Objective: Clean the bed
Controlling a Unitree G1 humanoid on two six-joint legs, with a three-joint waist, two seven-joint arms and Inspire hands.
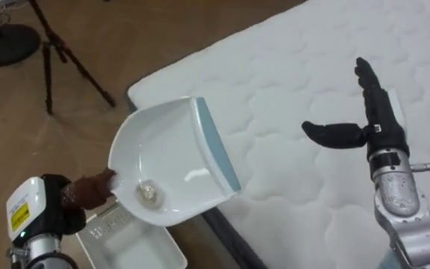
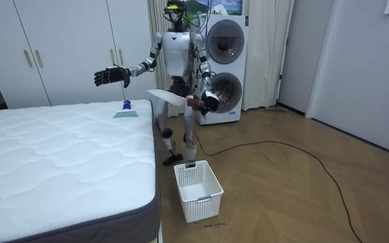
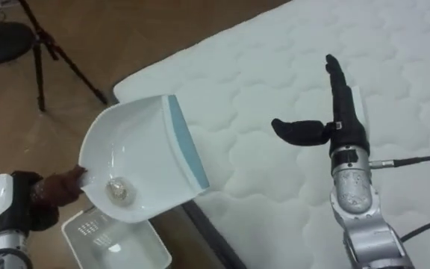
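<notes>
A small crumpled scrap [image 1: 148, 193] lies in the hollow of a white dustpan [image 1: 172, 153] with a pale blue lip. The left hand [image 1: 88, 193] holds the dustpan off the bed, its fingers clenched round the handle. The blue lip points toward the mattress [image 1: 312, 194] and hangs over the mattress edge, near its corner. Directly under the dustpan a white mesh basket [image 1: 163, 250] stands on the wooden floor [image 1: 21, 97], close against the side of the bed. The right hand [image 1: 375, 123] hovers above the quilted mattress, well apart from the dustpan, with its fingers straight and released and the thumb spread. In the room view a small blue brush [image 2: 125, 110] sits at the mattress's far edge. A dark tripod [image 1: 66, 52] stands on the open floor beyond the corner.
</notes>
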